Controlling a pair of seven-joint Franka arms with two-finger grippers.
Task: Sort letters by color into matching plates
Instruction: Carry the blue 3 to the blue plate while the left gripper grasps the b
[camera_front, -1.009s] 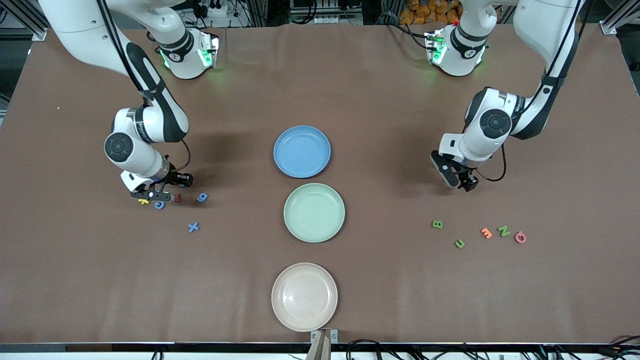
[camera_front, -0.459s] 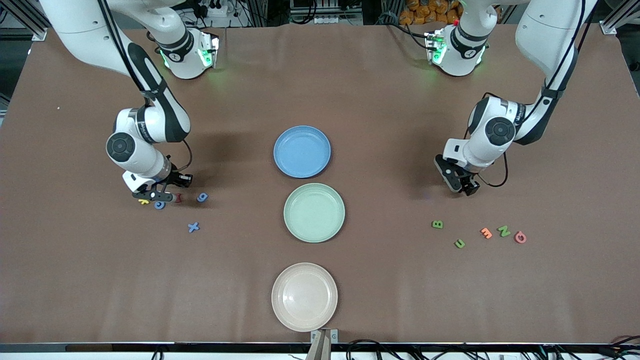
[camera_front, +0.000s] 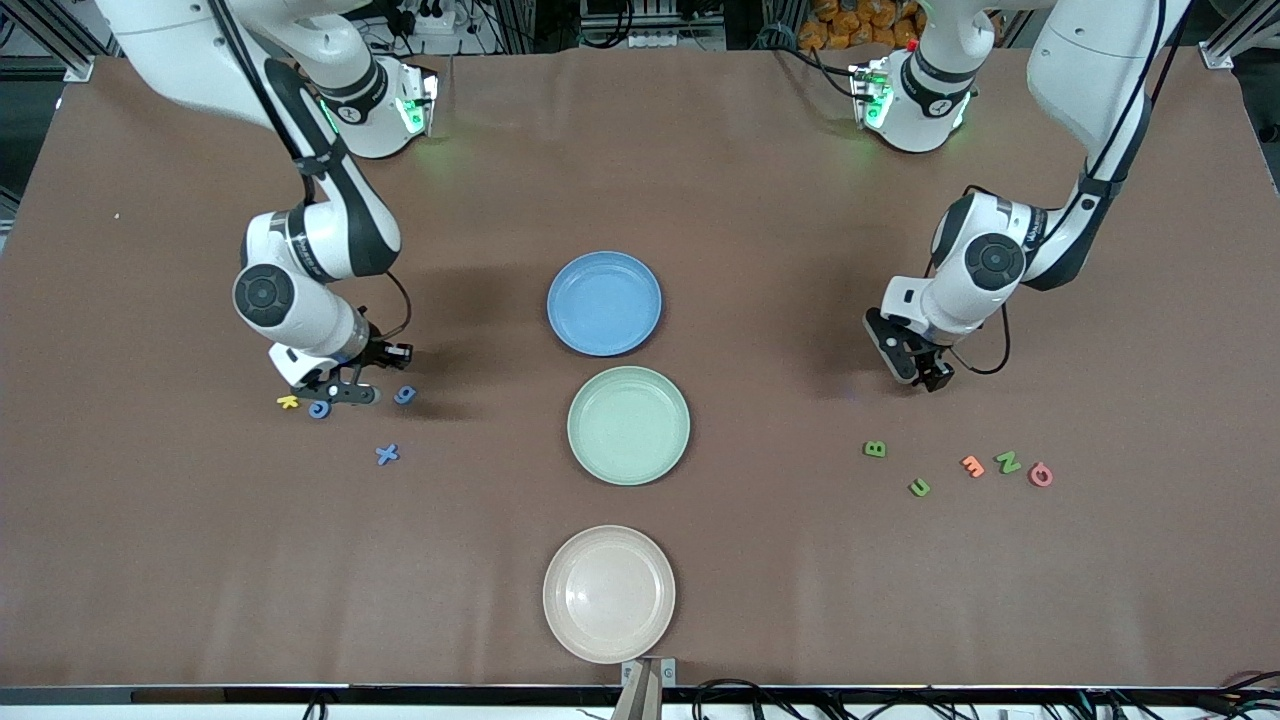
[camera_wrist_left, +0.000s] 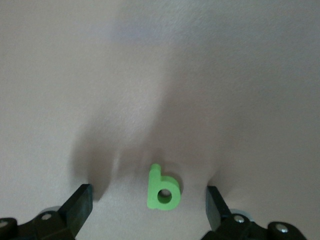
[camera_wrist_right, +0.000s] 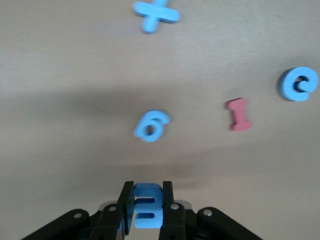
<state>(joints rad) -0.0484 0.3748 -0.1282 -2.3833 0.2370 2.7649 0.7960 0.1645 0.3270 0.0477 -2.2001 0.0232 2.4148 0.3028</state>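
Right wrist view: right gripper pinches blue letter by its edge; we fear slip before blue plate, at its three o'clock. Left gripper waits open over green b.

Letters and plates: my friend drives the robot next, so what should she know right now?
Right gripper: shut on a blue letter, low over the letter cluster at the right arm's end of the table.
Left gripper: open, empty, over bare table close to the green B.
Loose on the table: blue C, blue 9, blue X; green U, green N.
Done: nothing sorted; the blue plate and green plate hold no letters.
Left: probably carry the held letter to the blue plate, then sort the other blue and green ones.
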